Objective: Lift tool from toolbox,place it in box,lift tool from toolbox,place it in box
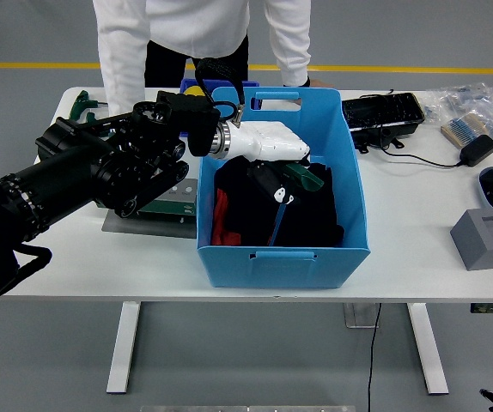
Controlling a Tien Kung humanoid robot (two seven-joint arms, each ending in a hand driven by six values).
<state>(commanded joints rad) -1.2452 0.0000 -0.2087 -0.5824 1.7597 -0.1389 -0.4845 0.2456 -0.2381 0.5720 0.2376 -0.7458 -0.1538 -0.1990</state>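
My left hand [272,176], white-backed with black fingers, reaches from the left over the rim of the blue box [283,254] and sits low inside it. Its fingers are curled around a green-handled tool [305,176], which sticks out to the right just above the dark cloth [311,215] lining the box. A thin blue shaft [276,225] hangs below the hand. The green toolbox [171,196] lies on a grey plate left of the box, mostly hidden by my forearm. The right arm is out of view but for the gripper's tip at the bottom right corner.
A person in a white coat [126,43] stands at the far side. A green T-handle tool [83,103] lies at the far left. A black tray [382,112], cables, a charger [477,150] and a grey block [487,236] occupy the right side.
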